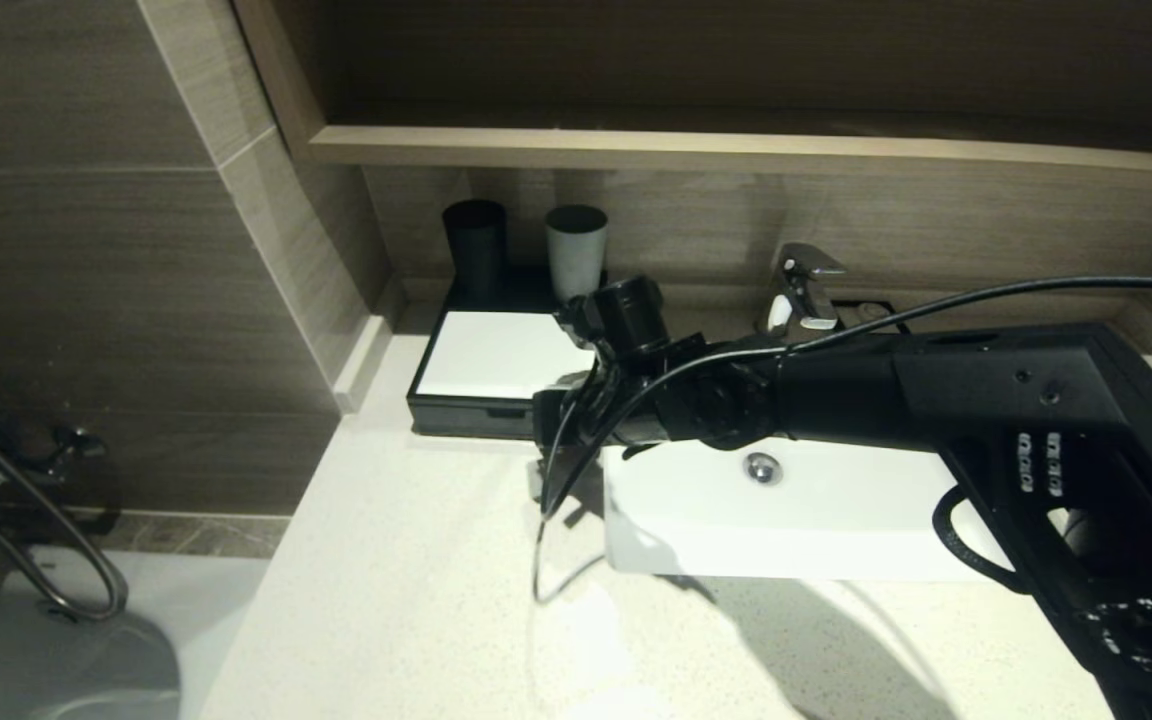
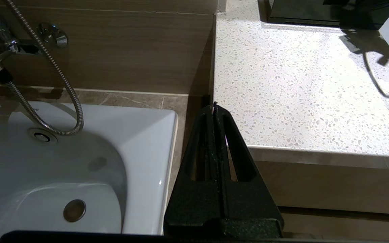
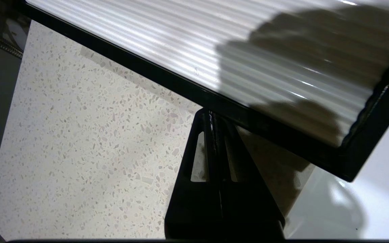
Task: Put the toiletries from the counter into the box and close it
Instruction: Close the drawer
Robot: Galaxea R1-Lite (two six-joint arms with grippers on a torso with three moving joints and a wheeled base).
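Box [image 1: 496, 360], low black rectangular case with ribbed white top panel, sits on pale cream speckled stone counter [image 1: 416, 600] against back wall, left of white rectangular basin [image 1: 796, 520]. Right gripper [image 3: 212, 116]: black fingers pressed together, holding nothing, tip at box's front black edge, near corner beside basin. Box lies directly ahead of fingertips, long axis running across line of reach. Drawer looks pushed in; judgement only. No toiletries packets visible. Left gripper [image 2: 213, 108] also pressed together, parked off counter's left front corner, well apart from box; right arm far nearer.
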